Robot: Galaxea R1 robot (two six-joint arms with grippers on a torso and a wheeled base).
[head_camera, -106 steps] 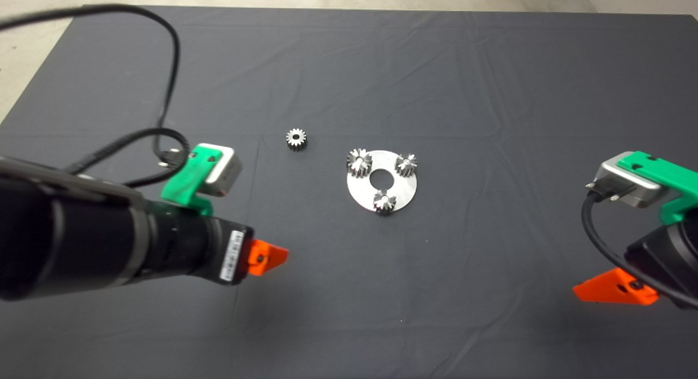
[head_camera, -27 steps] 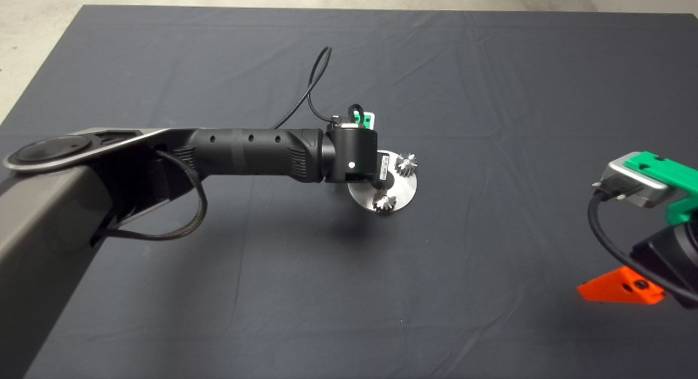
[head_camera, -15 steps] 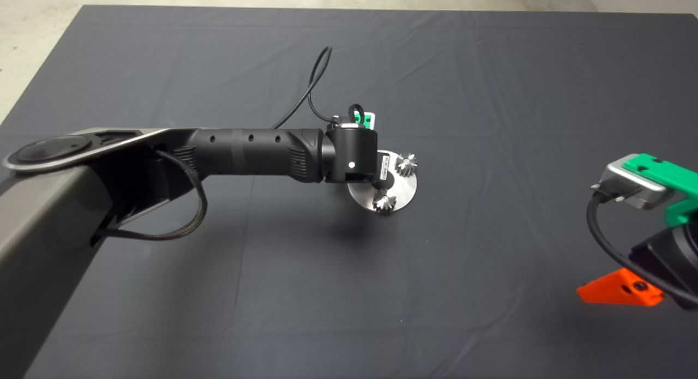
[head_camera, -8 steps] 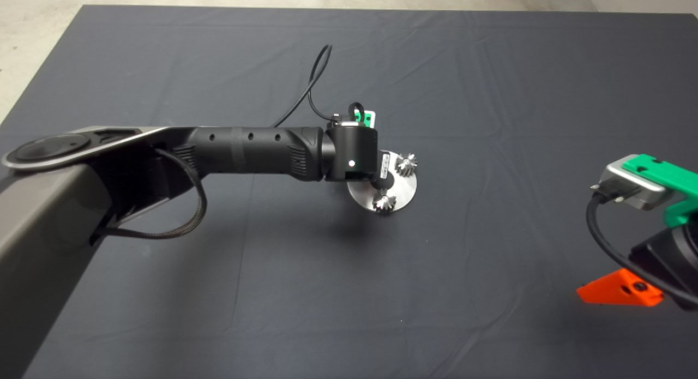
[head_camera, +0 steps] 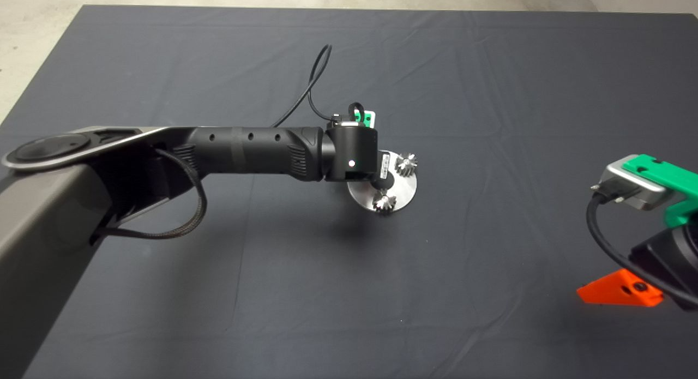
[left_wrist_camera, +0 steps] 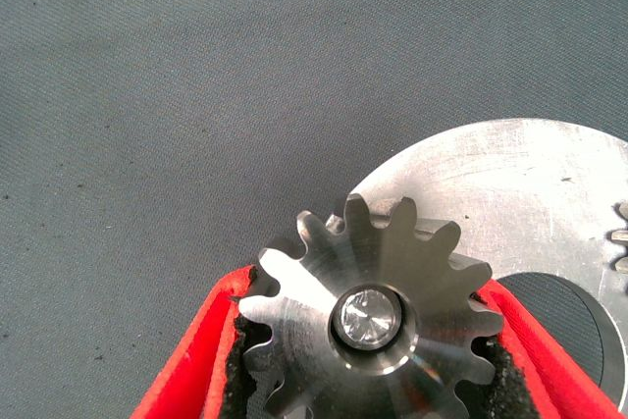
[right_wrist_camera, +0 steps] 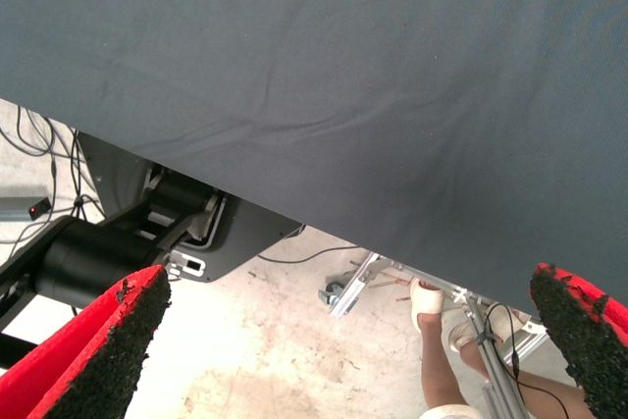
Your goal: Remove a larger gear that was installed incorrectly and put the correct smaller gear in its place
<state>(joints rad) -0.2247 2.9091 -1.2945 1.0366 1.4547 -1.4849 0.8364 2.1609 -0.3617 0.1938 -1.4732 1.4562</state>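
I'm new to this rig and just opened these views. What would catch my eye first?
The left pincer dominates the left wrist view: its black pads flank the larger gear, which sits on a pin at the edge of the round steel plate. From above, the left arm reaches over that plate at mid-mat, hiding the gear. The right pincer waits open at the lower right edge.
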